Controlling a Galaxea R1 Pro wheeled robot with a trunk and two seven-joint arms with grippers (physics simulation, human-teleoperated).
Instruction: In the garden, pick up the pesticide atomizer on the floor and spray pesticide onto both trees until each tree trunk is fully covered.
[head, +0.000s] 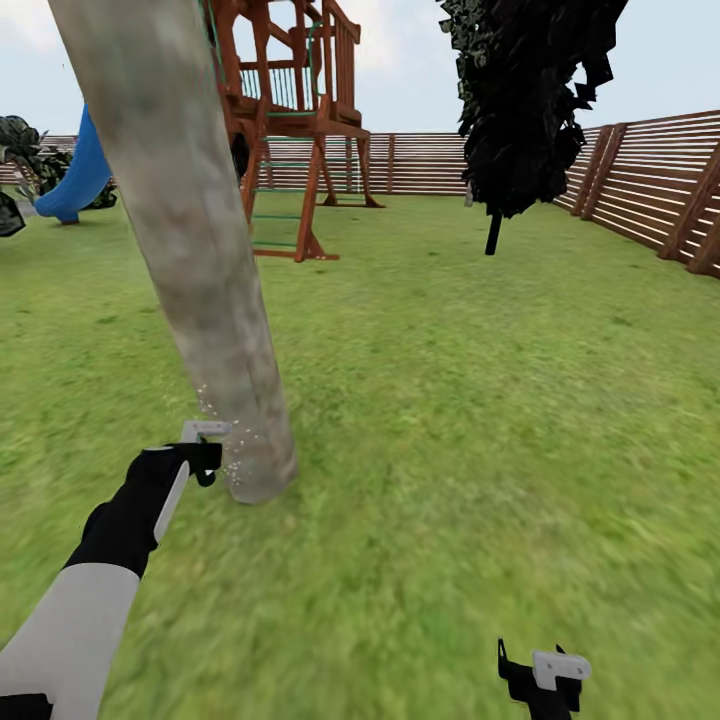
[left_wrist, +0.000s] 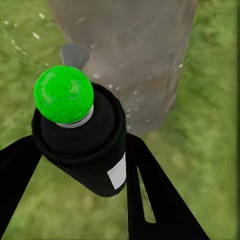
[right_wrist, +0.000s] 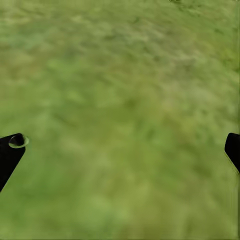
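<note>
My left gripper (head: 204, 452) is low over the grass, right beside the base of a thick, pale grey-brown mottled tree trunk (head: 190, 250). In the left wrist view this gripper (left_wrist: 85, 167) is shut on the pesticide atomizer (left_wrist: 87, 145), a black cylinder whose round tip shows bright green. The tip points at the trunk (left_wrist: 135, 55) from close by. Tiny whitish pesticide specks (head: 236, 462) float between the gripper and the trunk's foot, and some specks (left_wrist: 131, 111) dot the bark. Down at the lower right, my right gripper (head: 545, 675) is open over bare grass (right_wrist: 120, 120).
A wooden play tower (head: 300, 110) with a blue slide (head: 75, 180) stands behind the trunk. A dark slim-stemmed tree (head: 520, 100) stands at the back right. A brown slat fence (head: 650, 190) runs along the right and back. Lawn (head: 480, 400) stretches to the right.
</note>
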